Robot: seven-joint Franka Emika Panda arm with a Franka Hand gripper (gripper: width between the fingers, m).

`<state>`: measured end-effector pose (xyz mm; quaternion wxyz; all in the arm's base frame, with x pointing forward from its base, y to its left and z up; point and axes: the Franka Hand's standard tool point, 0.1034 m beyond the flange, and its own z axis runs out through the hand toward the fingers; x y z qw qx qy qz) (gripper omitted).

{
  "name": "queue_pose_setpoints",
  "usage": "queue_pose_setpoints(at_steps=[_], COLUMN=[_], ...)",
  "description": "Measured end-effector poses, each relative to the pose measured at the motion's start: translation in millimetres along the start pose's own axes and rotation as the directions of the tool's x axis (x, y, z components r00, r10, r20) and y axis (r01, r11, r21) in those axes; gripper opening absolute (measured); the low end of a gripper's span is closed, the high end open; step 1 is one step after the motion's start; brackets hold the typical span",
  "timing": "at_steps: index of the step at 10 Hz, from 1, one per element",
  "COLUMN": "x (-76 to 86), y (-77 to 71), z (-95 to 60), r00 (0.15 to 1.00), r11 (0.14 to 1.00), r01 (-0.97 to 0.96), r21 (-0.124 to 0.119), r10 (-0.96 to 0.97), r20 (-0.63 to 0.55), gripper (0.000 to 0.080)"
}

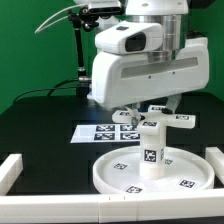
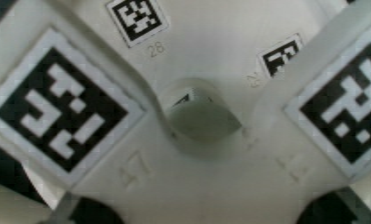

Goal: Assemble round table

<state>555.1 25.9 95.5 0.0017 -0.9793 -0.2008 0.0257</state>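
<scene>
Cross-shaped foot piece (image 2: 191, 110) close-up; arms cropped

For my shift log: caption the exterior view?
Gripper above foot on leg, upright in disc.

The white arm (image 1: 135, 60) leans in from above, wrist bent downward, and the gripper (image 1: 140, 112) hangs low beneath its bulky housing, fingers pointing down, their spacing impossible to make out from here.
</scene>
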Motion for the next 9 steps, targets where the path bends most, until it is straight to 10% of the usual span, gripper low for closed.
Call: queue_pose_setpoints(at_steps=[2,4,9], x=[-0.1,-0.8,3.0], y=[0.0,-0.5,-2.3], z=[-0.7,-18.0,-30.4], r00=[1.000,1.000,1.000], r11=[1.000,1.000,1.000], r01=[-0.005,-0.005,-0.010], r21=[0.001,0.006,0.009], r10=[0.005,0.005,0.010], r20=[0.000,0.008,0.011], gripper=[0.0449,0.0638,0.0649])
